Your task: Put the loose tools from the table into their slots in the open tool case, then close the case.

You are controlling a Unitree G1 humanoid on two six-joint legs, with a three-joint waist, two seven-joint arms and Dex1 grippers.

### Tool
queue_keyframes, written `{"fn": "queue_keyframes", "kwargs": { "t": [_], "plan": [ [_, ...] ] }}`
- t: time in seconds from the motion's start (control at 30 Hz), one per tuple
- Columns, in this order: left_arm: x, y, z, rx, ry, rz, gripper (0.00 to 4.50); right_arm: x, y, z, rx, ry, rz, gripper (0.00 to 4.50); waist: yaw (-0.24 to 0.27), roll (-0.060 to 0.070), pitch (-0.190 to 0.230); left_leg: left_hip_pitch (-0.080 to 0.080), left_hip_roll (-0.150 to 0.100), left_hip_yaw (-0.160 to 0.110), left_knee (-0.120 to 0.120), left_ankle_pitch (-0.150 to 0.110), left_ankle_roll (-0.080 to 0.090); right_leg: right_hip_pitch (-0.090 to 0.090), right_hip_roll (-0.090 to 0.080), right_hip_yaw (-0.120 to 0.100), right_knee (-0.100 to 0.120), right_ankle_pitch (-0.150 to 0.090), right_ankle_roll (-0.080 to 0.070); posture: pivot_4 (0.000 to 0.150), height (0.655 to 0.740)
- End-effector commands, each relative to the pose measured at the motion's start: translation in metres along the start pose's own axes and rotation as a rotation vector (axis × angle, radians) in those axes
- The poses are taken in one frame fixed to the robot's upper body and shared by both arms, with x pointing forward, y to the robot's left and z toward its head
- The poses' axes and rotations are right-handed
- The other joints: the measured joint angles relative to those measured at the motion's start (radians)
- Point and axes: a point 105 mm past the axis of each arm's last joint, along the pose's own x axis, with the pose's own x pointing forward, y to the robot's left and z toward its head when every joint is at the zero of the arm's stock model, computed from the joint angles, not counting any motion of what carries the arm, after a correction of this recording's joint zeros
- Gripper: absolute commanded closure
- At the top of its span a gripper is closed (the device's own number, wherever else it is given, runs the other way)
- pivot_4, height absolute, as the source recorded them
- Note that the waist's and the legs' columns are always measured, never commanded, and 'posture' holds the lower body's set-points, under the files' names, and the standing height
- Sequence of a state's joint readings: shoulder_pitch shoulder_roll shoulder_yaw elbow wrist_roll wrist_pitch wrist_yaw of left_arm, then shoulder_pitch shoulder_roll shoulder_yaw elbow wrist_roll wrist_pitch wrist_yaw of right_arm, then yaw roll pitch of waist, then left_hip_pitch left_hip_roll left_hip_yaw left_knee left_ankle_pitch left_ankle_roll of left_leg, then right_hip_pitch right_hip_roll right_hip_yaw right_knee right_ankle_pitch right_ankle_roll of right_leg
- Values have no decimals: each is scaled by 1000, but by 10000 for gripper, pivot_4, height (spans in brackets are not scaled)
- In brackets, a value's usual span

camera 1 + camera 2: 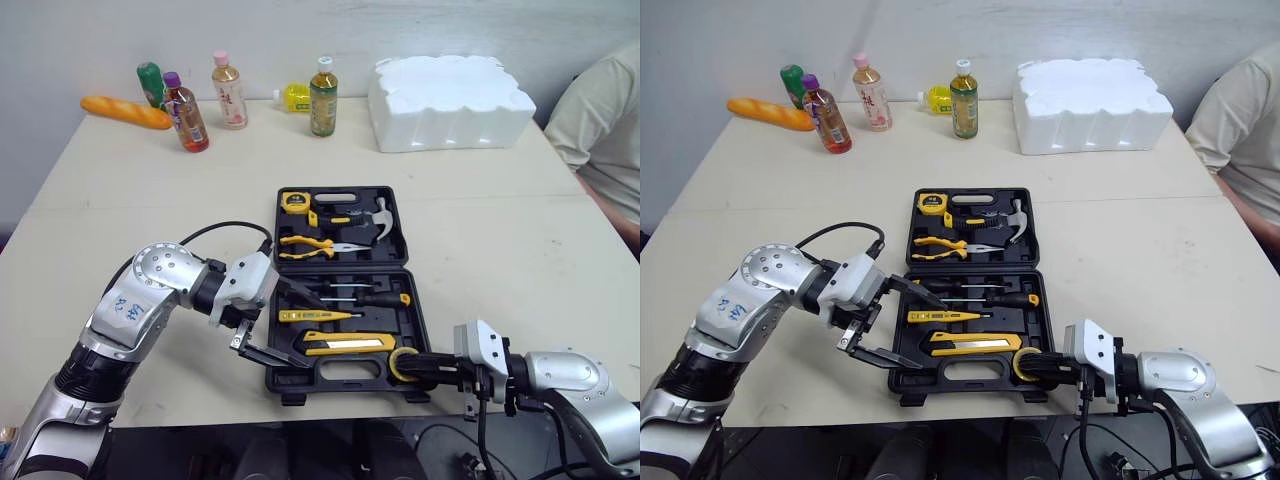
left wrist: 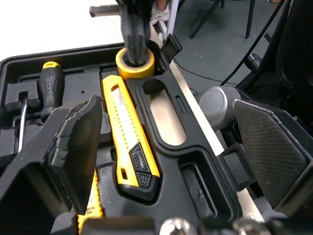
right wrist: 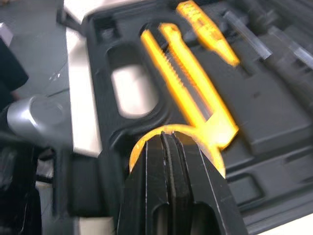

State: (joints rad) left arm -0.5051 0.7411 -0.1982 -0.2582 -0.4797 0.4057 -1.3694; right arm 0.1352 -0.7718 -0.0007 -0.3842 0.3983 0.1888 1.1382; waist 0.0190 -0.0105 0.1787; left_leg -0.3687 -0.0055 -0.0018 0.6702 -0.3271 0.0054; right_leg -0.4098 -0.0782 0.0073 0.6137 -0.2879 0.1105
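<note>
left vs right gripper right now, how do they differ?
Left gripper: jaws wide open, empty; right gripper: jaws shut together. Left gripper hovers at the front-left corner of the black plastic tool case; right gripper is poked into the yellow tape roll at its front-right. Both sit low at the case's front edge.

5 bottles (image 1: 322,100), 1 baguette (image 1: 126,112), 1 foam box (image 1: 448,100), 1 tool case (image 1: 350,385).

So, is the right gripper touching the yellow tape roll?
Touching: the left wrist view shows the right gripper shut, fingers inside the yellow tape roll.
</note>
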Motion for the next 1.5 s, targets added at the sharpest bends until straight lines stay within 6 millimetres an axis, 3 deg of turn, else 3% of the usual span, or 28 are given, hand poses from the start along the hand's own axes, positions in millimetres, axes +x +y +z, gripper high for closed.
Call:
{"fn": "queue_keyframes", "kwargs": {
  "t": [0.03,0.17,0.27,0.37,0.53,0.73,0.83,0.93,1.03,1.27,1.33,1.5],
  "plan": [
    [-5,4,5,35,6,27,0,3,4,-39,58,109,-22,44429,-3,-2,-1,0,0,0,0,0,0,0,0,0,0,0,0,1500,7383],
    [-6,5,5,34,7,34,0,-3,4,-61,145,147,-66,44429,-7,-7,-4,6,1,-1,-2,0,0,5,0,0,0,-1,-1,1500,7383],
    [-7,4,5,33,8,39,0,-6,9,-65,169,149,-66,44429,-10,-10,-8,19,1,-2,-6,-2,-1,20,-1,0,-5,-2,-4,1500,7383],
    [-7,4,5,31,5,43,0,-4,4,-51,168,97,-82,44429,-5,-17,-12,19,2,-7,-5,-3,-2,22,-5,1,-7,-4,-7,1500,7383],
    [-6,4,5,30,2,45,0,-1,0,-24,126,35,-66,44429,-4,-17,-13,17,2,-12,-5,-3,-3,23,-10,-2,-8,-4,-7,1500,7383],
    [-6,4,1,19,0,51,0,1,-1,24,59,-64,8,44429,-4,-10,-8,13,2,-13,-5,-3,-4,18,-11,-3,-7,-4,-7,1500,7383],
    [-6,6,2,25,3,52,0,3,-4,36,53,-101,10,44429,-5,-3,-3,12,1,-12,-6,-3,-4,16,-11,-3,-6,-4,-7,1500,7383],
    [-6,8,2,28,2,55,0,10,-3,30,71,-87,14,44429,-6,-1,-2,11,1,-12,-6,-3,-4,16,-9,-3,-6,-4,-7,1500,7383],
    [-6,8,2,29,2,55,0,16,1,6,106,-4,21,44429,-5,-1,-2,11,2,-12,-6,-3,-4,16,-7,-3,-6,-4,-7,1500,7383],
    [-7,8,1,26,1,67,0,4,14,-32,118,171,59,44429,1,-1,-2,11,1,-11,-5,-3,-4,16,-4,-2,-7,-4,-7,1500,7383],
    [-8,8,1,22,-2,75,0,4,15,-21,126,126,63,44429,4,-1,-2,12,2,-12,-6,-3,-4,17,-4,-3,-7,-4,-7,1500,7383],
    [-16,13,-7,-10,4,170,0,-6,-7,18,102,18,-17,44429,4,-1,-2,12,1,-12,-6,-3,-4,17,-5,-2,-7,-4,-7,1500,7383]
  ]
}}
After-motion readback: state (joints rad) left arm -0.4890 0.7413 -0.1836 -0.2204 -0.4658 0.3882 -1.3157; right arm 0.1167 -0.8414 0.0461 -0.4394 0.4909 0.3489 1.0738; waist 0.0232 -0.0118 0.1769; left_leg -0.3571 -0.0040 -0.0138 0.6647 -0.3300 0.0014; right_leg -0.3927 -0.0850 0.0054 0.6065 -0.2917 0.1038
